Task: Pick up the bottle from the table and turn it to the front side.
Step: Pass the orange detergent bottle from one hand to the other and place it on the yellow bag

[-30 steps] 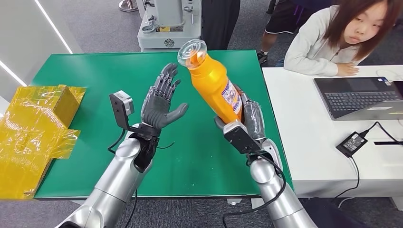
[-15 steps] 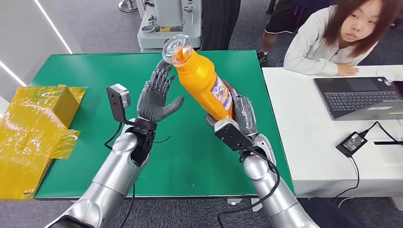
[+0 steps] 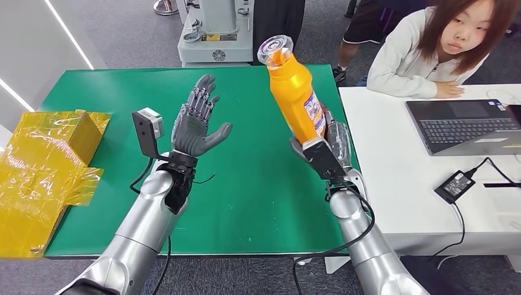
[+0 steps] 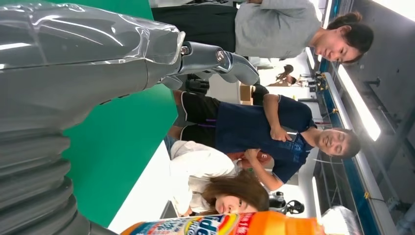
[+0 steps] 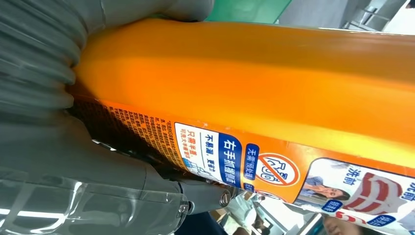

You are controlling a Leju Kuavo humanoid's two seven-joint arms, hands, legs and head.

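Head view: the right hand (image 3: 329,144), right of centre, grips the orange bottle (image 3: 297,95) by its base, nearly upright, cap towards the top; the left hand (image 3: 195,126), centre-left, is spread wide and holds nothing, well apart from the bottle; both are above the green table (image 3: 110,92).
Left wrist view: the bottle's label lies along the lower edge; people stand behind.
Right wrist view: the bottle crosses the frame, thumb (image 5: 122,191) against its plain orange side.
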